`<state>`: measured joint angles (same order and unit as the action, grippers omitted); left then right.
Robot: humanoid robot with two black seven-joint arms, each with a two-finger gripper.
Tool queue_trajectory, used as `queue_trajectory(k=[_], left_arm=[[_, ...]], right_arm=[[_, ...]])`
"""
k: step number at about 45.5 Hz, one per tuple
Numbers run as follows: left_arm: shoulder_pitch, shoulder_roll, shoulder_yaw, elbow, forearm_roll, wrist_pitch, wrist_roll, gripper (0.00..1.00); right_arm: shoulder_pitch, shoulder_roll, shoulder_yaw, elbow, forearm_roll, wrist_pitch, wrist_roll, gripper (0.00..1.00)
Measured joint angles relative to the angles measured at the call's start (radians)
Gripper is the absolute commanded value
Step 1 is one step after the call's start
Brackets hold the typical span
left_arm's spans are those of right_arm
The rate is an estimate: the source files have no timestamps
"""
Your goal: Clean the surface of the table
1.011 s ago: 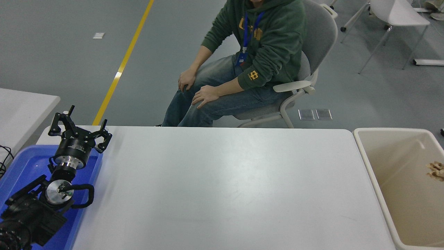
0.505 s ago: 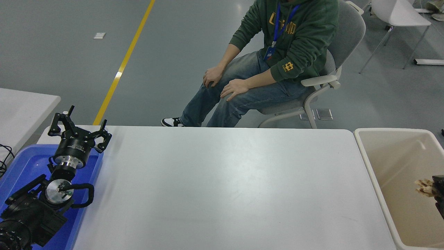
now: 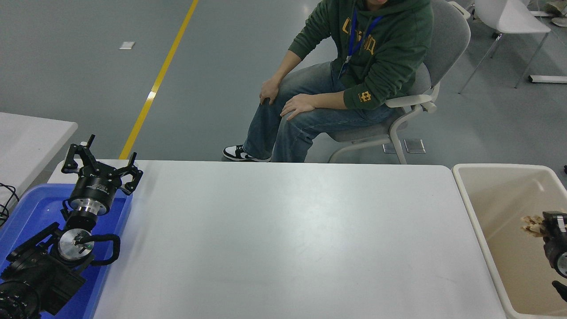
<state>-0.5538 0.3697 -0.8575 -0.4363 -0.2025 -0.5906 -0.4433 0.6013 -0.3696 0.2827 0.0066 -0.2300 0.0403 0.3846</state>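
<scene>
At the lower left of the frame the left gripper (image 3: 102,165) hung over a blue tray (image 3: 31,212), its fingers spread apart. A smaller white table (image 3: 26,141) showed its corner at the left edge. The table surface (image 3: 283,239) filled the middle and bottom of the frame (plain white, rounded corners). Beyond its far edge, at the top, a person (image 3: 354,62) sat in a grey chair (image 3: 443,40). At the right edge the right gripper (image 3: 542,226) was inside a beige bin (image 3: 469,204), touching a pale crumpled scrap (image 3: 531,224); whether it was clamped I couldn't tell.
</scene>
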Motion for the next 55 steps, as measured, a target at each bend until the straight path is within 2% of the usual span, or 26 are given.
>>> queue_trajectory(k=[29,47,55], left_arm=[[0.0,0.0,0.0,0.0,0.0,0.0,0.0,1.0],[0.0,0.0,0.0,0.0,0.0,0.0,0.0,1.0],[0.0,0.0,0.0,0.0,0.0,0.0,0.0,1.0]], right_arm=[[0.017,0.018,-0.004,-0.002,0.033,-0.013,-0.02,1.0],[0.017,0.005,0.001,-0.002,0.057,-0.009,-0.079,1.0],[0.018,-0.011,0.05,0.034,0.124,0.027,-0.092,1.0]])
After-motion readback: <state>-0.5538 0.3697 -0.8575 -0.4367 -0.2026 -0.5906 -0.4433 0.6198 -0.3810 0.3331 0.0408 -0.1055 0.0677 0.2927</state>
